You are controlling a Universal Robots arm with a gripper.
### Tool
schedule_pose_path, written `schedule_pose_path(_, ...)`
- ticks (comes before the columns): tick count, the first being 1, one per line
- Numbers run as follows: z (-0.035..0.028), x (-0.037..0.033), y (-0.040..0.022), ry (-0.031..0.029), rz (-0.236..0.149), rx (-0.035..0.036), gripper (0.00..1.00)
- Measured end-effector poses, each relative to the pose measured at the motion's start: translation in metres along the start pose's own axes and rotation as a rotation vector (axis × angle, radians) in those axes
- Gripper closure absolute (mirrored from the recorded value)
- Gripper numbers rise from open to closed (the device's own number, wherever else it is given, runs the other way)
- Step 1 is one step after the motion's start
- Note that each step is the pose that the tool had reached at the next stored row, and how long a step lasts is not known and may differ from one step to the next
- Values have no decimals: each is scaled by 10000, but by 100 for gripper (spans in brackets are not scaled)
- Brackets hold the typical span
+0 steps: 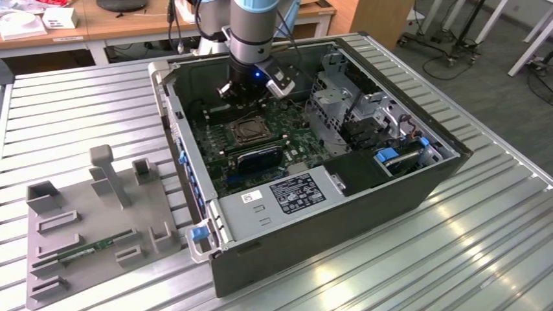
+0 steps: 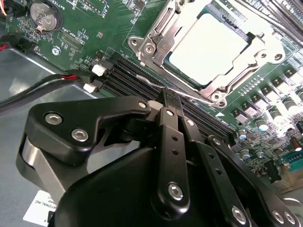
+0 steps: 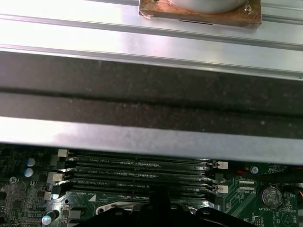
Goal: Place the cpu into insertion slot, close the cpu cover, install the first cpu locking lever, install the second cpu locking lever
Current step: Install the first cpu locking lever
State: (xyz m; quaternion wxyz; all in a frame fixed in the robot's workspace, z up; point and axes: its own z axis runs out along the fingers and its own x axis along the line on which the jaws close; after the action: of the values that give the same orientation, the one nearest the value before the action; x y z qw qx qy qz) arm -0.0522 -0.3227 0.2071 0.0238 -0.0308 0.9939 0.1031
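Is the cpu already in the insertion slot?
In: the cpu lies flat inside the insertion slot, with the cpu cover framing it.

cpu [image 2: 208,47]: 1, seated in the insertion slot
insertion slot [image 1: 245,131]: 1
cpu cover [image 2: 158,35]: 1, closed around the cpu
memory slots [image 3: 137,172]: 4, just beside the insertion slot
coin battery [image 2: 46,15]: 1, well apart from the insertion slot
computer case [image 1: 363,201]: 1
gripper [image 2: 169,105]: 1, near the insertion slot
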Motion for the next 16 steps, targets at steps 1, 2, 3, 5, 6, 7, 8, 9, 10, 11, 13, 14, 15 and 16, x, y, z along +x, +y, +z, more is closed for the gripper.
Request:
schedule_pose_path(1, 3, -2, -1, -1, 0, -2, 89)
schedule_pose_path(2, 6, -5, -1, 0, -1, -1, 89)
schedule_pose_path(3, 8, -8, -2, 0, -1, -1, 89)
schedule_pose_path(5, 13, -14, -4, 0, 0, -1, 89)
schedule_pose_path(6, 16, -17, -4, 0, 0, -1, 89)
schedule_pose_path(7, 19, -19, -5, 0, 0, -1, 89)
schedule_pose_path(8, 21, -22, -6, 0, 0, -1, 89)
schedule_pose_path(9, 24, -23, -6, 0, 1, 0, 89)
schedule_pose_path(10, 25, -24, -7, 0, 1, 0, 89)
schedule_pose_path(11, 27, -24, -7, 0, 2, 0, 89)
schedule_pose_path(13, 32, -25, -8, -1, 0, -2, 89)
schedule_pose_path(14, 35, -25, -9, -1, 0, -2, 89)
schedule_pose_path(15, 37, -25, -9, -1, 0, -1, 89)
schedule_pose_path(16, 39, -25, -10, 0, 0, -1, 89)
